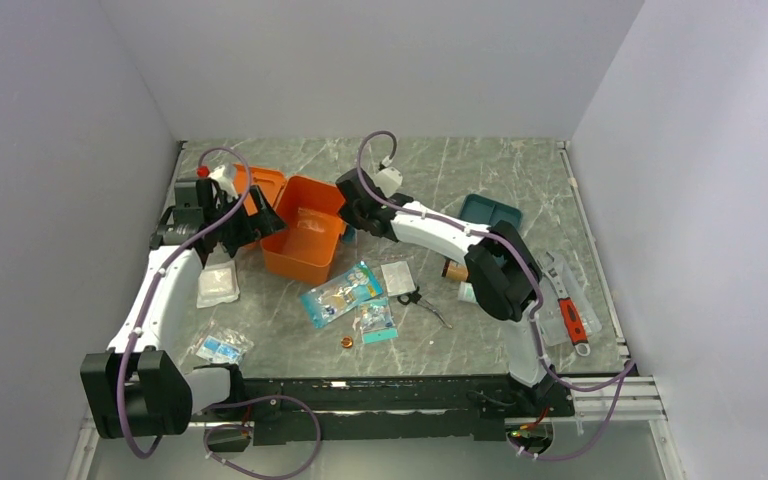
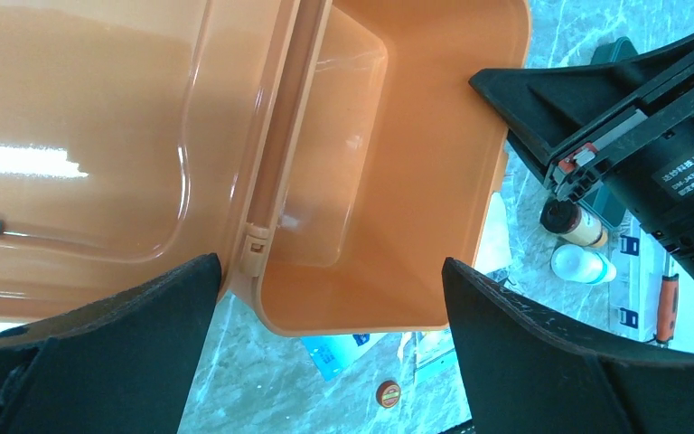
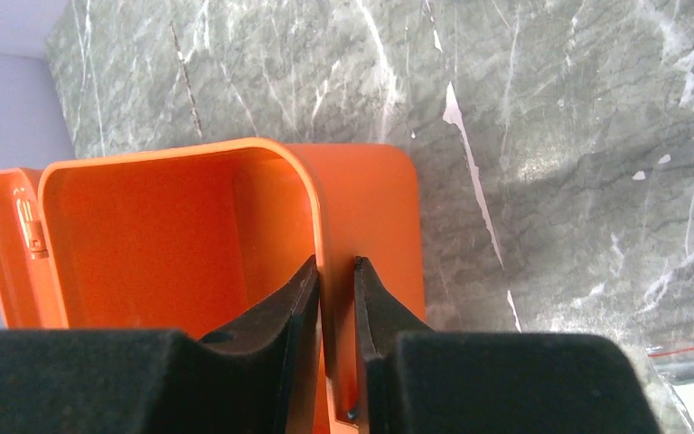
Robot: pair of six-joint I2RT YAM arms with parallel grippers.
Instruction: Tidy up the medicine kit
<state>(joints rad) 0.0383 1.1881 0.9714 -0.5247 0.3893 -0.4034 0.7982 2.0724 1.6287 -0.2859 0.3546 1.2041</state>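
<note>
Top external view: medicine kit (image 1: 305,238) is sitting lid-open on the surface (image 1: 480,170), left of frame centre. Right end effector (image 3: 336,271) is clamping its wall; left end effector (image 2: 330,267) is hovering above it, fingers spread apart.

White lettering stood on the black motor housing (image 2: 687,181) in the left wrist view; along its edge ran a brand word that looked like "DAMIAO"; beside it a model line began "DM-", and a shorter line under it seemed to read "DC 24V"; the rest was too small to read; so was the blue print on the packets (image 1: 340,293) on the table.
</note>
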